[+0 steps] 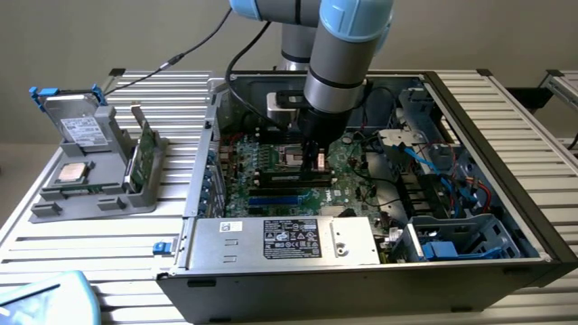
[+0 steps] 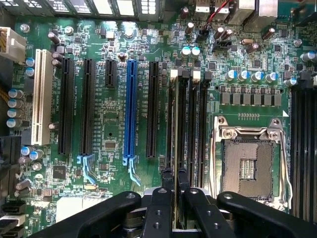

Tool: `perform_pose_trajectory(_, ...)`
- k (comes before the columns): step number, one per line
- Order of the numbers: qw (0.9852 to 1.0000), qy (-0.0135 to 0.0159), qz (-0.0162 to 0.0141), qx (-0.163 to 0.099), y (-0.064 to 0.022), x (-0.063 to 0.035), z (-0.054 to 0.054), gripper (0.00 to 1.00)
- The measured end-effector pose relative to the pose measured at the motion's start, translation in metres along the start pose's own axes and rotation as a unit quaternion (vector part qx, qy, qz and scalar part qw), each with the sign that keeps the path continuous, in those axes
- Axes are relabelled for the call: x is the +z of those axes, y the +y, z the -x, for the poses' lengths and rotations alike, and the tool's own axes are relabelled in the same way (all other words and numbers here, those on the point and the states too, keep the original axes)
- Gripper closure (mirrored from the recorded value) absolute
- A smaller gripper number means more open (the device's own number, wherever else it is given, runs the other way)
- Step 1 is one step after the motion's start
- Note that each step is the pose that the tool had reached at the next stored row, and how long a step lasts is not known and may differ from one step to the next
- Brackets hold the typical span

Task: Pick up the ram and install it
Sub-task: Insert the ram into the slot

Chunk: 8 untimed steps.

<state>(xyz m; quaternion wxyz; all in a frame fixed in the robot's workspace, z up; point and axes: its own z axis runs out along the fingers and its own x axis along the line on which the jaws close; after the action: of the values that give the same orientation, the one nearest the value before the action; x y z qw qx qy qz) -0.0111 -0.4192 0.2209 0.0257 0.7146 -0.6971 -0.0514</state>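
1. Slatted metal table [image 1: 91, 237] with an open computer case [image 1: 532, 223] on it, and the arm drops into the centre of the frame.
2. The gripper [image 1: 316, 162] is low over the green motherboard [image 1: 361, 162].
3. The wrist view gives the close look. The ram [image 2: 174, 134] is edge-on, a long thin pale strip lying along a black slot beside the processor socket [image 2: 245, 163], with the fingers [image 2: 163, 198] pinched narrow on it.
4. The exterior view adds a grey holder [image 1: 81, 196] at the exterior view's left, with a green stick [image 1: 145, 152] standing upright in it.
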Motion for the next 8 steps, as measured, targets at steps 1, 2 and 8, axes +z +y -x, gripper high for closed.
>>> perform_pose_trajectory(1, 1.0000, 0.0006, 0.0007, 0.000, 0.0000, 0.0002, 0.0002, 0.85)
perform_pose_trajectory(2, 1.0000, 0.0013, 0.0012, 0.001, -0.0001, 0.0005, 0.0005, 0.85)
perform_pose_trajectory(8, 1.0000, 0.0062, 0.0049, 0.005, -0.0004, 0.0023, 0.0025, 0.85)
